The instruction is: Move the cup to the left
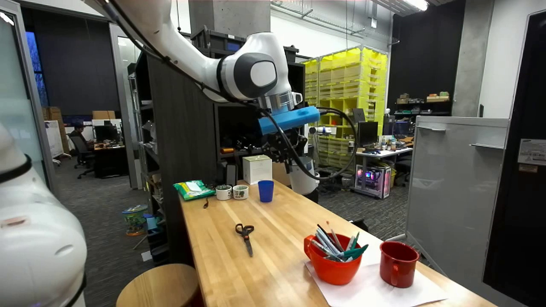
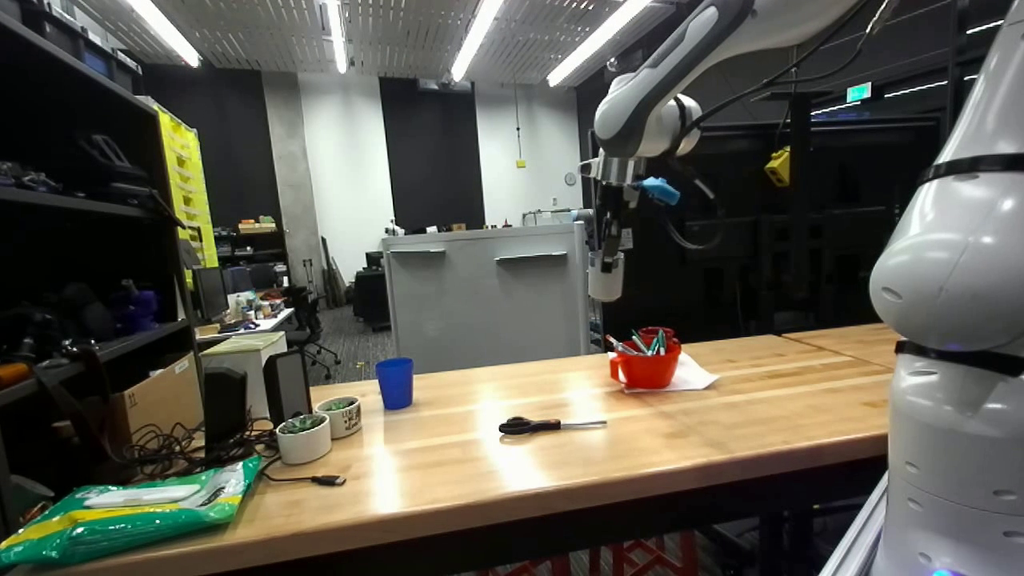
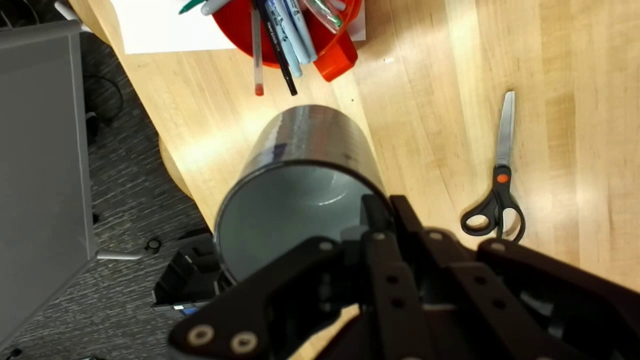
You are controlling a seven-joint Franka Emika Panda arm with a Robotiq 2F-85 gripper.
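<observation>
The small whitish cup with a bluish band hangs in the air, clear of the table. It shows in both exterior views (image 1: 303, 181) (image 2: 605, 286) and fills the middle of the wrist view (image 3: 300, 210), its open mouth toward the camera. My gripper (image 3: 387, 205) is shut on the cup's rim, one finger inside the mouth and one outside the wall. In an exterior view the gripper (image 2: 610, 260) holds the cup above and a little left of the red bowl (image 2: 648, 370). The cup stands roughly upright there.
Pens stick out of the red bowl. A dark red cup (image 1: 399, 264) stands beside it on white paper (image 1: 409, 294). Scissors (image 1: 245, 238) lie mid-table. A blue cup (image 1: 265, 191), two small plant pots (image 1: 224, 192) and a green packet (image 1: 194, 189) are at the table's far end.
</observation>
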